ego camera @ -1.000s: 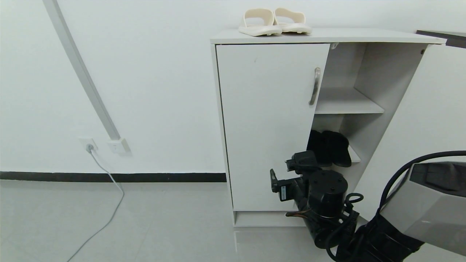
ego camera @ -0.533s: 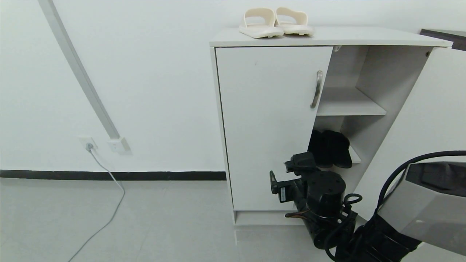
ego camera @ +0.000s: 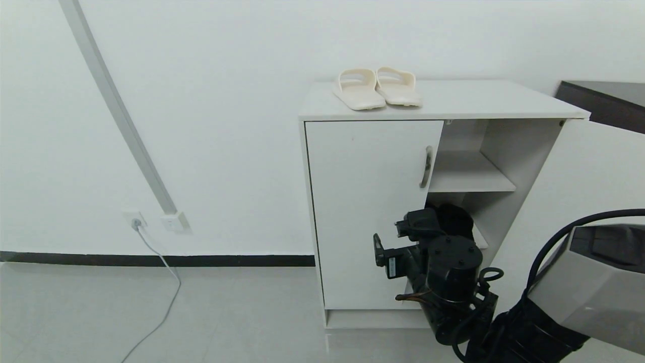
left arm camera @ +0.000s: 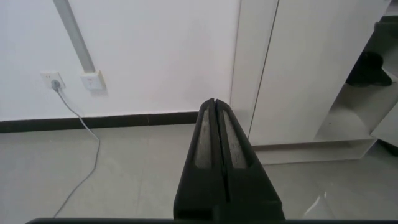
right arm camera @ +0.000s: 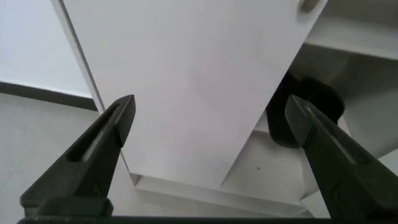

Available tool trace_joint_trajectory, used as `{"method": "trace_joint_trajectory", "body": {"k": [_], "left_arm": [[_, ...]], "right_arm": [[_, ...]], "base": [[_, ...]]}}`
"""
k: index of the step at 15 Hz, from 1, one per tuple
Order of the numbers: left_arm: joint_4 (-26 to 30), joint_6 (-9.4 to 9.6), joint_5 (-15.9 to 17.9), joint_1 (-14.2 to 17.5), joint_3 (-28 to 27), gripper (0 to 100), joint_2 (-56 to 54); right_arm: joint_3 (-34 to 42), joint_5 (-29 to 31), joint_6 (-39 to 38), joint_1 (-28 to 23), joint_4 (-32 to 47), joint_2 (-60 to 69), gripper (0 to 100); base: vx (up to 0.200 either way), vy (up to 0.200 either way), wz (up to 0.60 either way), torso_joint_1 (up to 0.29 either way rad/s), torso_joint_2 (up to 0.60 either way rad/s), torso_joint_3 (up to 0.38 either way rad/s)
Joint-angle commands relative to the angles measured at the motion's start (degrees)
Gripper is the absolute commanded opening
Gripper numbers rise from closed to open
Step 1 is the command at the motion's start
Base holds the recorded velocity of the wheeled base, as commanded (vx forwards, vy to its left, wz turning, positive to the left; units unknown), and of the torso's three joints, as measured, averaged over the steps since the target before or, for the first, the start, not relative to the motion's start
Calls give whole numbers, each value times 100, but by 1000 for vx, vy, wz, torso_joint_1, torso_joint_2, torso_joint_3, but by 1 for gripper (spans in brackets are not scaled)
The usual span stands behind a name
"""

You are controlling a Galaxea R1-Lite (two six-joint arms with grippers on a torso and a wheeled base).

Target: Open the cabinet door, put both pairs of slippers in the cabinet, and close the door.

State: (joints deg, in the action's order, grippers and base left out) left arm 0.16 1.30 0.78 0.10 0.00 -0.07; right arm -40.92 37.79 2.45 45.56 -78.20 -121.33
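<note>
Right claw [right arm camera: 210, 102] spread before the open cabinet [ego camera: 478, 98], black slippers [ego camera: 457, 218] inside; left claw [left arm camera: 214, 107] pressed together.

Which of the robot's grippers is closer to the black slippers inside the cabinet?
Right. The right gripper, open, is close in front of the black slippers. The left gripper, shut, sits farther back, off toward the wall.

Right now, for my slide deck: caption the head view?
Black slippers shelved, right door open; beige slippers sit atop the cabinet.

place: likely home entryway | cues: shoe cabinet [ego camera: 368, 217], wall socket [ego camera: 135, 220], grey floor [ego camera: 227, 322]
</note>
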Motion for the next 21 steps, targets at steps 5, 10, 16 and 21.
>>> {"method": "trace_joint_trajectory", "body": {"k": [5, 10, 16, 21], "left_arm": [[2, 1, 1, -1, 0, 0, 7], [2, 1, 1, 8, 0, 0, 7], [2, 1, 1, 8, 0, 0, 7], [2, -16, -8, 8, 0, 0, 7]], "right_arm": [[5, 0, 1, 6, -2, -4, 100], [14, 0, 1, 15, 7, -40, 100], [41, 0, 1, 6, -2, -40, 100], [-21, -176, 10, -29, 24, -84, 100]], "base": [[0, 0, 0, 158, -478, -324], [0, 0, 0, 185, -498, -313], [0, 0, 0, 225, -541, -313], [0, 0, 0, 264, -589, -331]]}}
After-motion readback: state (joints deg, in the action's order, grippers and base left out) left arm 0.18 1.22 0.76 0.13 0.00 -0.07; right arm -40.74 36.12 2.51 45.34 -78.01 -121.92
